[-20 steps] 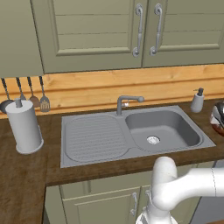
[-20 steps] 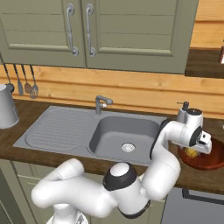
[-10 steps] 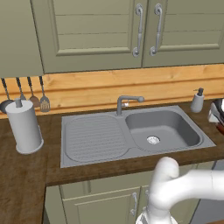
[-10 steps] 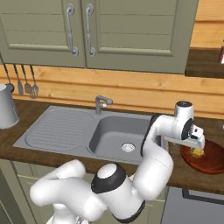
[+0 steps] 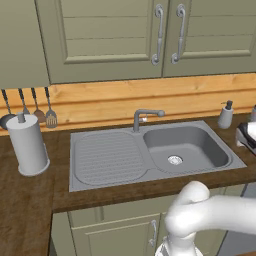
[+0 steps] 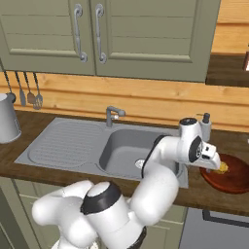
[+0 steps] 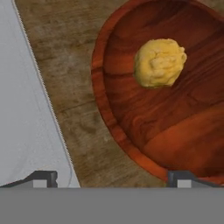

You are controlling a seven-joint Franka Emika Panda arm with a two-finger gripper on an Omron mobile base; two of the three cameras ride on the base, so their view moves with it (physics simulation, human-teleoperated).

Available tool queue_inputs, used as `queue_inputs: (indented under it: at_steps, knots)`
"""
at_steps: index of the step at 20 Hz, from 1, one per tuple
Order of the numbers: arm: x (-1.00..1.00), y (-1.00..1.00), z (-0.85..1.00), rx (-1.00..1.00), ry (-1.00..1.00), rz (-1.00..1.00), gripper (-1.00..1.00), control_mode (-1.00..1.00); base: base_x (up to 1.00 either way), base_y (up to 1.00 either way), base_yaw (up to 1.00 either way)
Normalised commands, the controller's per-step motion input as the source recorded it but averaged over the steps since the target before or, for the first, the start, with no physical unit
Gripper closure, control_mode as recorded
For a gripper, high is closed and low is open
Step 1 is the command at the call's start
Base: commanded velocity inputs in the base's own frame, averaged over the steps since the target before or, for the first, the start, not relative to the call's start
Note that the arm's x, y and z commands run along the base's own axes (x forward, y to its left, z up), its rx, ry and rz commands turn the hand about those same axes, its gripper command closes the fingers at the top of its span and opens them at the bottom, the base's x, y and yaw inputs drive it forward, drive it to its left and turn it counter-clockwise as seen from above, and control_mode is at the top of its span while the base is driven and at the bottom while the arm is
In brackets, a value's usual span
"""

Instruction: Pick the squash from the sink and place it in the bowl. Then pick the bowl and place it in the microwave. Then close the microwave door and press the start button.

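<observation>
The yellow squash [image 7: 159,62] lies loose inside the wide reddish-brown bowl [image 7: 131,131], which stands on the wooden counter right of the sink [image 7: 22,109]. My gripper [image 7: 113,178] hovers open above the bowl's sink-side rim. One fingertip is over the sink's edge and the other over the bowl, with nothing between them. From the right base view the gripper [image 6: 214,163] sits just left of the squash [image 6: 222,168] and over the bowl [image 6: 233,179]. The sink basin [image 6: 127,151] holds nothing. The hand [image 5: 246,136] shows at the right edge of the left base view, beside the sink [image 5: 175,147].
A soap dispenser [image 6: 206,125] stands behind the bowl near the wall. The faucet [image 5: 145,117] rises behind the basin. A paper towel roll [image 5: 27,145] stands on the far left counter under hanging utensils [image 5: 35,107]. Cabinet doors [image 5: 160,35] hang above.
The arm's elbow has swung to the left while the hand drew slightly toward the bowl's sink side. The squash stays in the bowl.
</observation>
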Motion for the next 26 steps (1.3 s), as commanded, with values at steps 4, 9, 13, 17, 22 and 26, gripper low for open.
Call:
queue_inputs:
  at_steps: [4, 9, 13, 17, 22, 26]
  knots:
    - [0.25, -0.23, 0.07, -0.01, 0.13, 0.06, -1.00, -1.00, 0.00, 0.00, 0.00]
    - [0.10, -0.14, 0.04, 0.00, 0.10, 0.04, -1.00, -1.00, 0.00, 0.00, 0.00]
    - [0.27, -0.04, 0.04, 0.00, 0.20, 0.04, -1.00, -1.00, 0.00, 0.00, 0.00]
    - [0.35, -0.04, -0.02, 0.00, 0.05, 0.04, -1.00, -1.00, 0.00, 0.00, 0.00]
    - [0.29, -0.14, -0.01, 0.00, 0.01, 0.06, -1.00, -1.00, 0.00, 0.00, 0.00]
    - [0.02, -0.05, -0.13, 0.00, 0.02, 0.04, -1.00, -1.00, 0.00, 0.00, 0.00]
